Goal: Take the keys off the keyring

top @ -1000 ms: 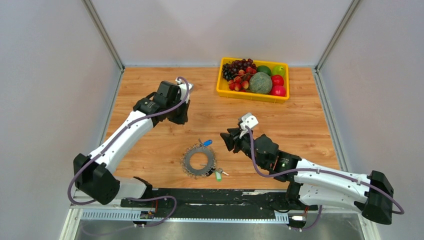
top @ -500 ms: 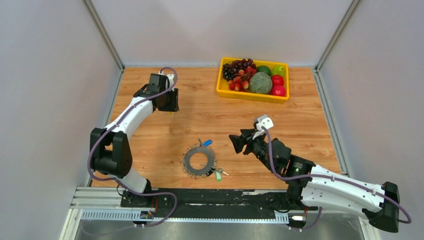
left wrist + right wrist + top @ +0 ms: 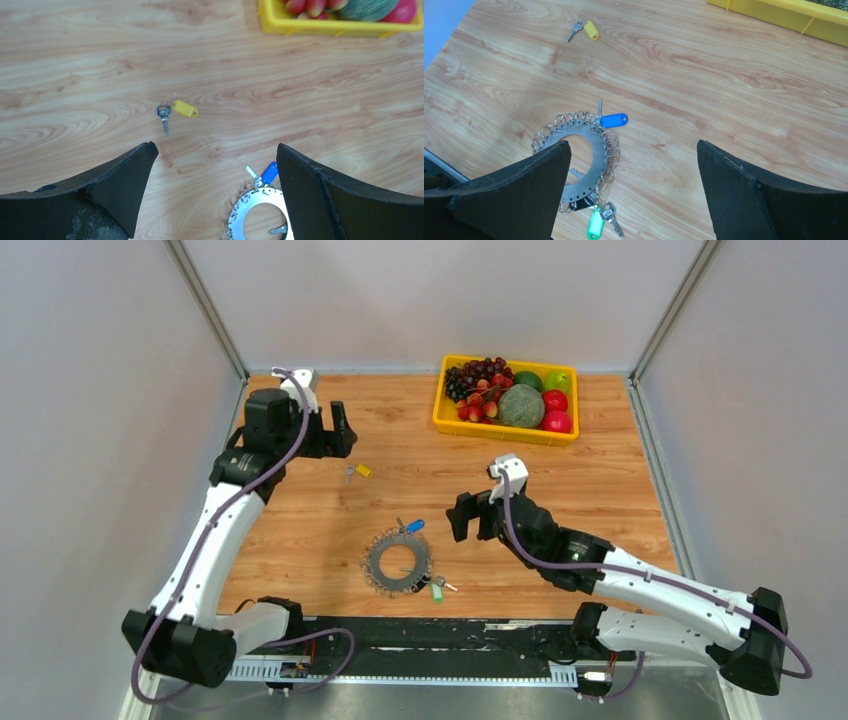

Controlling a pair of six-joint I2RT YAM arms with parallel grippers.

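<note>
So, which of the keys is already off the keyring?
The yellow-tagged key: it lies alone on the table, well apart from the keyring. The blue-tagged key and the green-tagged key sit at the keyring's rim.

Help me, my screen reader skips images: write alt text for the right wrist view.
A grey keyring lies on a wooden table, a blue-tagged key at its far edge and a green-tagged key at its near edge. A yellow-tagged key lies apart, top left; the open claw frames the bottom with black fingers.
</note>
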